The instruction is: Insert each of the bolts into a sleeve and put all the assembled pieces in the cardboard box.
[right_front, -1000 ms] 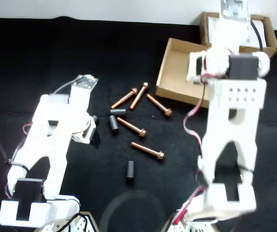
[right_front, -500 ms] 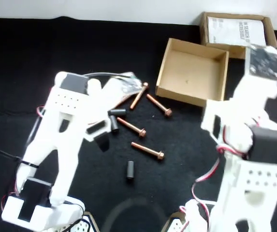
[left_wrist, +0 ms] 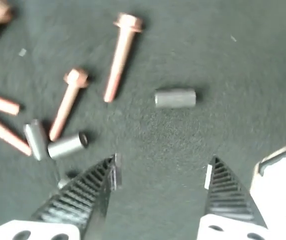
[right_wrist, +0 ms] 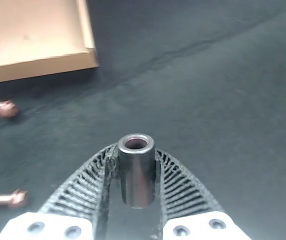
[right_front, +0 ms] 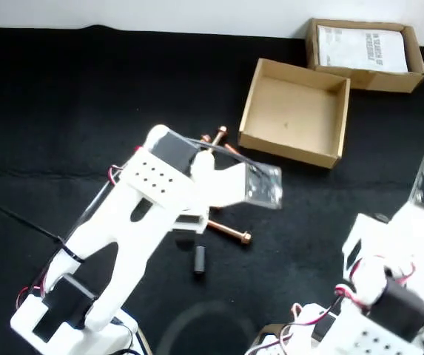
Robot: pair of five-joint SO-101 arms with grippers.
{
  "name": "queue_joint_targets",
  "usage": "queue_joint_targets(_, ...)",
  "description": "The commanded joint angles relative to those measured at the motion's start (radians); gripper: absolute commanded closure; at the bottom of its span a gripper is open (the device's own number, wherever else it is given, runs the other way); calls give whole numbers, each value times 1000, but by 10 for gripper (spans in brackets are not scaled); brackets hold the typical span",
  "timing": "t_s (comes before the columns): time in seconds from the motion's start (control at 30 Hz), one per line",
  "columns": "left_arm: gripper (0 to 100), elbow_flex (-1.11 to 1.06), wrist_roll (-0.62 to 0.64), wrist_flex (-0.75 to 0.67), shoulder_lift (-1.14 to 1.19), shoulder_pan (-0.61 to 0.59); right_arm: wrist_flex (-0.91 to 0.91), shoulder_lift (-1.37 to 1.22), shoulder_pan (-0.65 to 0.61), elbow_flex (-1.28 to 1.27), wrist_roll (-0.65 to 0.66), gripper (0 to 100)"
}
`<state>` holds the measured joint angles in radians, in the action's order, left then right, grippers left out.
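Copper bolts point(left_wrist: 122, 56) lie on the tabletop point(left_wrist: 242, 60) just ahead of the left gripper point(left_wrist: 161, 169), its jaws apart, long axes pointing away, while the right gripper point(right_wrist: 135, 159) clamps a sleeve point(right_wrist: 137, 172).

The left arm point(right_front: 134, 214) is stretched from its base at the near left corner of the desk point(right_front: 64, 111) out over the middle. Its wrist is bent so that the left jaws are pointed down at the desk, spread wide apart with nothing between them. The right arm point(right_front: 389, 274) is folded low at the near right corner, and the right jaws are closed around a sleeve point(right_wrist: 137, 170), held lengthwise between them with its open end turned toward the wrist.
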<state>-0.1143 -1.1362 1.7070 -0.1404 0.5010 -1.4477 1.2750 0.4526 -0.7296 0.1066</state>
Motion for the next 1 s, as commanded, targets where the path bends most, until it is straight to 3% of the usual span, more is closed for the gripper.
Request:
queue_joint_targets(0.0,726,-8,-236,-5,-2,15,77,133,114,-148,44,992)
queue_joint_targets(0.07,726,-10,-288,-12,4,24,136,197,176,-236,75,992)
queue_joint_targets(0.23,726,-2,-284,-138,113,68,292,332,271,-435,150,992)
queue_joint_targets(0.37,726,31,-178,-226,226,99,366,404,285,-547,170,992)
queue_joint_targets(0.63,726,234,-137,-226,456,122,435,438,277,-625,169,992)
queue_joint_targets(0.83,726,355,-127,-149,575,151,446,443,278,-659,164,992)
queue_joint_targets(0.97,726,427,3,-144,639,176,446,443,278,-677,164,992)
